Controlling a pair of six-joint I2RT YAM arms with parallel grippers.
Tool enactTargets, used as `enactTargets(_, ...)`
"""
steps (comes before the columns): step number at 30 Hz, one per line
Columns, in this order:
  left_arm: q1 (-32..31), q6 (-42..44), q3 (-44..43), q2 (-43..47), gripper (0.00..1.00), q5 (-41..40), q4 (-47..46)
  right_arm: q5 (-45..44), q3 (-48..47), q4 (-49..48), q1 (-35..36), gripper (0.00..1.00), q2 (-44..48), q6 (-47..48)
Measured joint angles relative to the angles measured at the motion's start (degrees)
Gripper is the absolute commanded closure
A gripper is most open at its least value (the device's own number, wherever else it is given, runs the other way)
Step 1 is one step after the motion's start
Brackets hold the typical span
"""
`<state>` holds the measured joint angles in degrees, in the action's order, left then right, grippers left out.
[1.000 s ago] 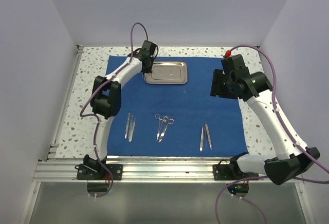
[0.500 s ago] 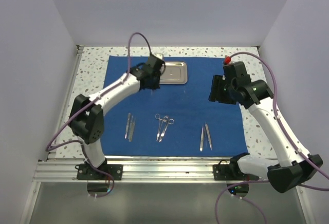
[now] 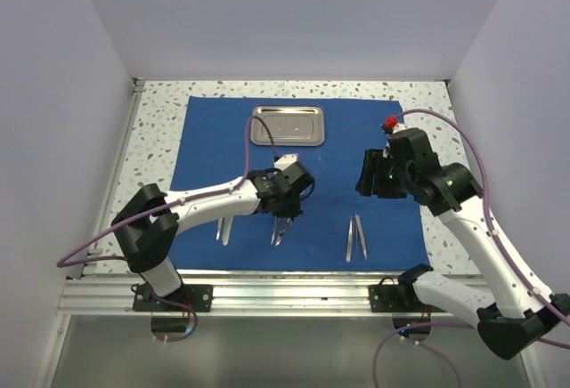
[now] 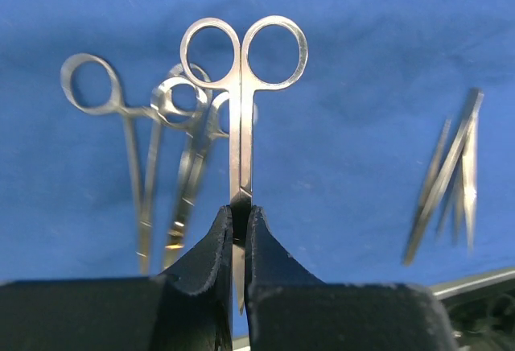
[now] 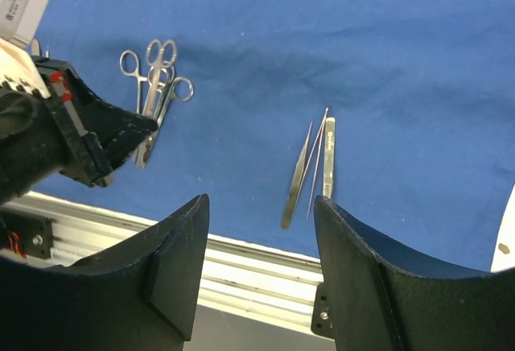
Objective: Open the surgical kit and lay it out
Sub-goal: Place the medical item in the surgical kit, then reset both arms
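The royal-blue cloth (image 3: 338, 152) lies spread flat on the table. The steel tray (image 3: 287, 126) sits at its far edge. My left gripper (image 3: 287, 212) is over the front middle of the cloth. In the left wrist view it (image 4: 240, 210) is shut on a pair of ring-handled scissors (image 4: 241, 109), gripped at the shank with the rings pointing away. Ring-handled forceps (image 4: 145, 166) lie on the cloth beside them. My right gripper (image 3: 369, 174) hovers open and empty above the right side of the cloth. It (image 5: 261, 206) looks down on a set of tweezers (image 5: 314, 166).
More tweezers (image 3: 223, 226) lie at the front left of the cloth, and the right set (image 3: 356, 237) at the front right. An aluminium rail (image 3: 285, 290) runs along the near table edge. White walls close in the left, back and right.
My left arm swung from the tray at the back down to the instruments at the front middle and is now shut on the scissors. My right gripper drifted slightly nearer and left.
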<state>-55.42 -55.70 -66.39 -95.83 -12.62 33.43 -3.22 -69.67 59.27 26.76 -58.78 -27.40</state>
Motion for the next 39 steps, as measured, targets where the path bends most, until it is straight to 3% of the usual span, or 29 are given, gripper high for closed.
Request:
enactTargets(2, -1.8, -2.6, 0.0, 0.0, 0.99, -0.5, -0.2, 0.0, 1.0, 0.0, 0.8, 0.41, 1.3, 0.0)
enactTargets(4, -4.0, -4.9, 0.0, 0.0, 0.86, -1.0, -0.3, 0.0, 1.8, 0.0, 1.0, 0.41, 2.4, 0.0)
enactTargets(5, -5.0, -5.6, 0.0, 0.0, 0.56, -1.3, -0.2, 0.0, 2.1, 0.2, 1.0, 0.41, 2.9, 0.0)
enactTargets(6, -6.1, -6.1, -0.3, -0.1, 0.41, -1.4, 0.2, 0.0, 2.3, 0.3, 1.0, 0.41, 3.4, 0.0)
enactTargets(7, -7.0, -7.0, -0.6, -0.2, 0.17, -1.7, 0.6, -0.1, 2.3, 0.4, 1.0, 0.39, 3.8, 0.0)
enactTargets(8, -8.0, -7.4, -1.1, -0.4, 0.01, -1.9, 0.9, -0.3, 2.2, 0.5, 1.0, 0.38, 4.2, 0.0)
enactTargets(17, -11.1, -8.7, -6.4, 2.6, 0.00, -6.4, 7.1, -0.5, 1.6, 3.1, 1.0, 0.22, 6.4, -1.6)
enactTargets(30, -11.1, -5.5, -2.9, 47.0, 0.00, -16.0, 22.9, 1.3, 2.3, 3.7, 1.0, 0.17, 23.4, -11.9)
enactTargets(39, -11.1, -2.7, -13.1, 54.1, 0.00, -24.1, 37.6, -5.0, -3.7, 5.9, 1.0, 0.16, 33.8, -12.4)
